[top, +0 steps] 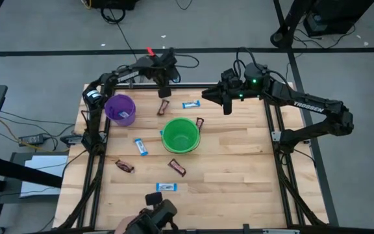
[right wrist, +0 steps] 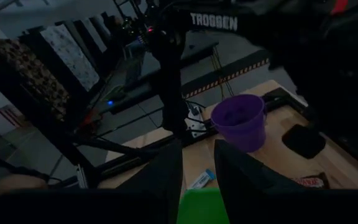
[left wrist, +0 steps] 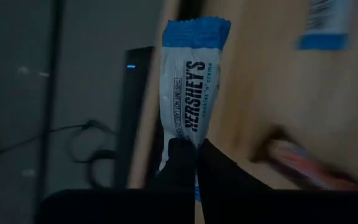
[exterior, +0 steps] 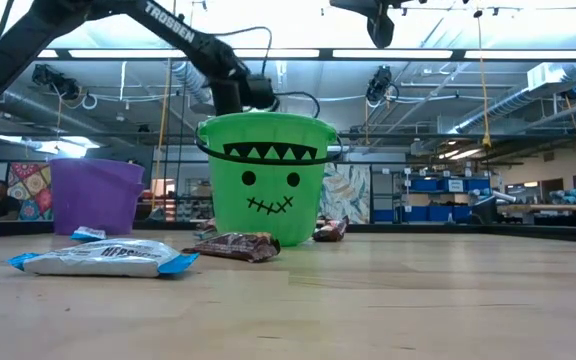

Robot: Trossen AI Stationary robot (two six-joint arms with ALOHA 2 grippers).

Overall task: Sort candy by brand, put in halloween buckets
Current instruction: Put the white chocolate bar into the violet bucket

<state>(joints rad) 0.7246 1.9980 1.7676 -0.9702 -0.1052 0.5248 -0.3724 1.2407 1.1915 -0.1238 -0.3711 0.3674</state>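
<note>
My left gripper (top: 163, 90) hangs over the table's far edge, between the purple bucket (top: 120, 109) and the green bucket (top: 180, 134), shut on a light blue-and-white candy bar (left wrist: 191, 87). My right gripper (top: 226, 104) hovers open beyond the green bucket's far right side, holding nothing; its wrist view looks past the open fingers (right wrist: 197, 155) at the purple bucket (right wrist: 238, 121) and the green rim (right wrist: 202, 205). Both buckets stand upright on their bases. Blue-and-white bars (top: 191, 104) (top: 141, 147) (top: 166, 187) and dark brown bars (top: 164, 107) (top: 200, 122) (top: 124, 166) (top: 176, 167) lie flat on the wood. My left gripper pinches the blue-and-white bar between its two fingers at one end (left wrist: 194, 144). The rest of the bar runs straight out from the fingertips, along the line of the fingers, to its crimped blue end (left wrist: 196, 32). The bar is lifted clear of the table.
The table's far edge and floor cables lie just beyond my left gripper. In the low view a blue-and-white bar (exterior: 103, 258) and a brown bar (exterior: 236, 246) lie before the green bucket (exterior: 268, 175). Open wood lies on the table's right half (top: 245, 169).
</note>
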